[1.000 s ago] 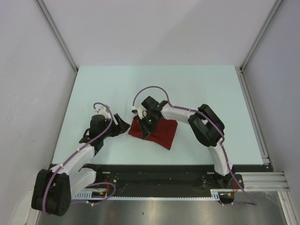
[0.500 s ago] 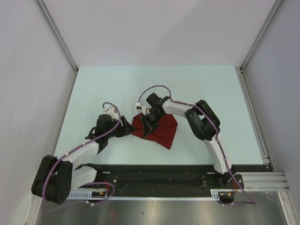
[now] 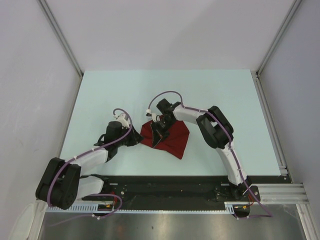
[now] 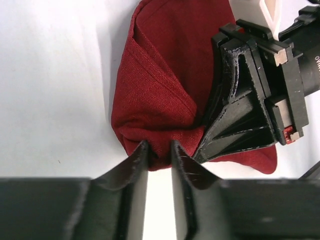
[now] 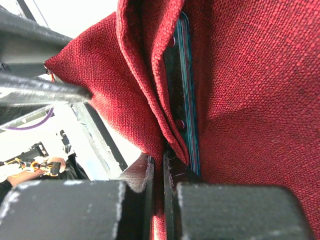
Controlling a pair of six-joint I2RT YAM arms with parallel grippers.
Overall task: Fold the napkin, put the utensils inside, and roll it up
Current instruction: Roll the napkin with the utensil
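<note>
light: bright, even, from overhead | shadows: soft, faint | glare: tabletop [image 4: 50, 75] washed out white at left wrist | focus: napkin [image 5: 250, 100] weave sharp, left fingers blurred

Setting: we read this as a robotics lab test cell.
Enclosure: we see plain white walls [image 3: 175, 30] framed by aluminium struts [image 3: 61, 40].
Bench: we note a pale table [image 3: 200, 90] with a black mounting rail [image 3: 170, 186].

The left gripper [image 4: 159, 151] pinches the nearest puckered corner of the red napkin [image 4: 155, 85] between its two dark fingertips. Just ahead and to its right, the right gripper [image 4: 245, 107] presses onto the cloth, over the pale surface [image 4: 55, 85].
</note>
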